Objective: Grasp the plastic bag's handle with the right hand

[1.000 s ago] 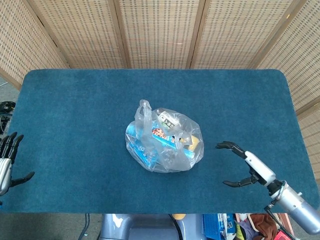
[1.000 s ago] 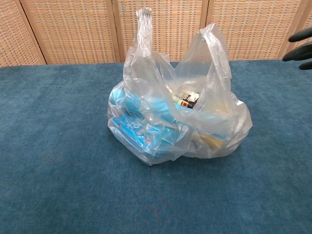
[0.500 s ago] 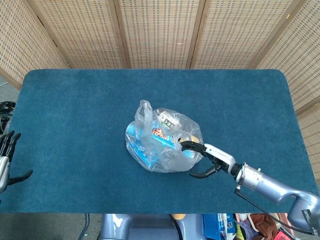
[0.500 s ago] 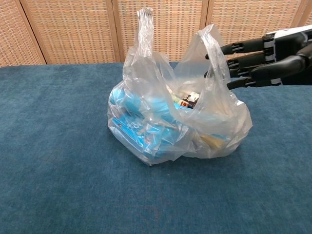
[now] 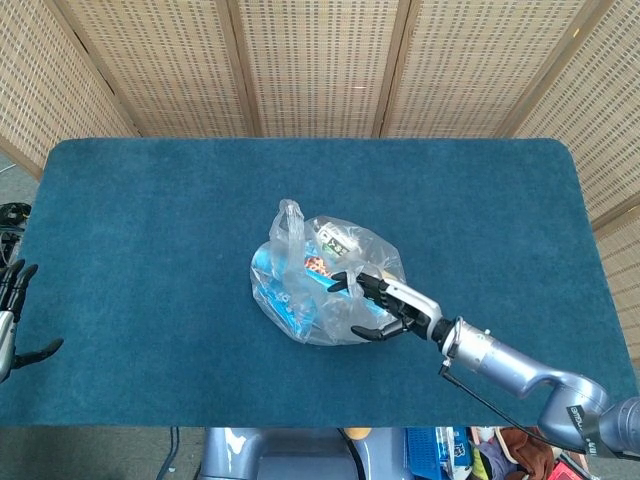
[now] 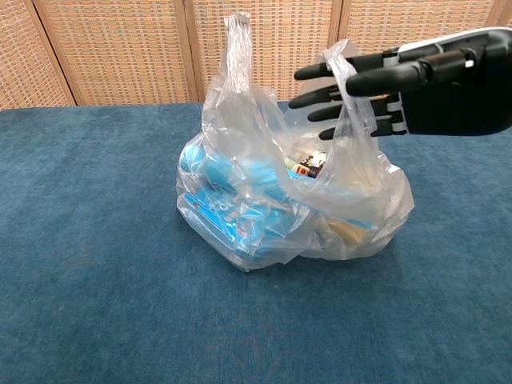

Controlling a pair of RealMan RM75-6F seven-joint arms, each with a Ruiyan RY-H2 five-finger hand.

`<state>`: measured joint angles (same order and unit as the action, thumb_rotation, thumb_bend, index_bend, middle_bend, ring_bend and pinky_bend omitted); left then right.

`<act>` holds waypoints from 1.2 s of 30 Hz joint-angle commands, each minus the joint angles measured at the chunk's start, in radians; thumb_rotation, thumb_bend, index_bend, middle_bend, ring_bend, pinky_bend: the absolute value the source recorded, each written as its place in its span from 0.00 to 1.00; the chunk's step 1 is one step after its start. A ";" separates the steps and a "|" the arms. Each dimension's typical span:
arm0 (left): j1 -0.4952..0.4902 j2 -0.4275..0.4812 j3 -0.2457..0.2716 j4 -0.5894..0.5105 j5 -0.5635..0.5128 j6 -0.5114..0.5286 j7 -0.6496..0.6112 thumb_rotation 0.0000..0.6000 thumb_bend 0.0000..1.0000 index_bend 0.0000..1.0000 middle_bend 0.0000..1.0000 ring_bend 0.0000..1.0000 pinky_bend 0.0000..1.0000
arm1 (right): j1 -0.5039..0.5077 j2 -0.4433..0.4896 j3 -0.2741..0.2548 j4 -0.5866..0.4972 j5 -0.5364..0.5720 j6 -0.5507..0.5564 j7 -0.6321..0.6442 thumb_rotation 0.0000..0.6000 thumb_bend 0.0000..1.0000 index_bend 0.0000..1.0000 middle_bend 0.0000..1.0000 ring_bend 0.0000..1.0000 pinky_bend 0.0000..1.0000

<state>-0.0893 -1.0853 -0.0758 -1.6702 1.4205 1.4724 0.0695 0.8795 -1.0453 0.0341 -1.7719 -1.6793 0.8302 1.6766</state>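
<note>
A clear plastic bag (image 5: 300,300) (image 6: 264,216) of blue packets and snacks sits in the middle of the blue table (image 5: 150,220). Its two handles stand upright: the left handle (image 6: 235,56) and the right handle (image 6: 350,120). My right hand (image 5: 385,305) (image 6: 416,84) reaches in from the right at handle height. Its fingers are spread and stretched across the right handle loop, some behind the plastic and one in front, not closed on it. My left hand (image 5: 10,312) hangs open at the table's left edge, holding nothing.
Woven wicker screens (image 5: 320,60) stand behind the table's far edge. Coloured clutter (image 5: 440,455) lies on the floor below the near edge. Bare blue cloth (image 6: 80,280) surrounds the bag on all sides.
My right hand has swept left from the table's right side to the bag, and its fingers now straddle the right handle. The bag and left hand have barely moved.
</note>
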 commanded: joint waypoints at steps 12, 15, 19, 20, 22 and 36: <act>-0.009 -0.008 -0.003 0.006 -0.016 -0.016 0.012 1.00 0.08 0.00 0.00 0.00 0.00 | 0.045 -0.048 0.055 0.020 0.051 0.057 0.437 1.00 0.52 0.16 0.27 0.15 0.16; -0.011 -0.011 -0.005 0.007 -0.019 -0.020 0.016 1.00 0.08 0.00 0.00 0.00 0.00 | 0.060 -0.043 0.053 0.023 0.040 0.047 0.497 1.00 0.54 0.17 0.32 0.22 0.30; -0.013 -0.014 -0.006 0.010 -0.025 -0.022 0.020 1.00 0.08 0.00 0.00 0.00 0.00 | 0.079 -0.034 0.042 0.025 0.019 0.029 0.519 1.00 0.54 0.22 0.38 0.28 0.36; -0.015 -0.016 -0.008 0.012 -0.027 -0.026 0.023 1.00 0.08 0.00 0.00 0.00 0.00 | 0.087 -0.027 0.043 0.026 0.017 0.023 0.526 1.00 0.54 0.23 0.39 0.29 0.36; -0.022 -0.020 -0.010 0.016 -0.031 -0.034 0.032 1.00 0.08 0.00 0.00 0.00 0.00 | 0.097 -0.018 0.040 0.024 0.015 0.012 0.530 1.00 0.55 0.27 0.41 0.30 0.36; -0.116 -0.040 -0.079 0.030 -0.082 -0.113 0.085 1.00 0.08 0.00 0.00 0.00 0.00 | 0.119 0.012 0.025 0.019 0.036 -0.016 0.497 1.00 0.56 0.43 0.56 0.38 0.36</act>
<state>-0.1937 -1.1234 -0.1456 -1.6443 1.3426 1.3696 0.1538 0.9977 -1.0339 0.0596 -1.7535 -1.6439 0.8150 2.1744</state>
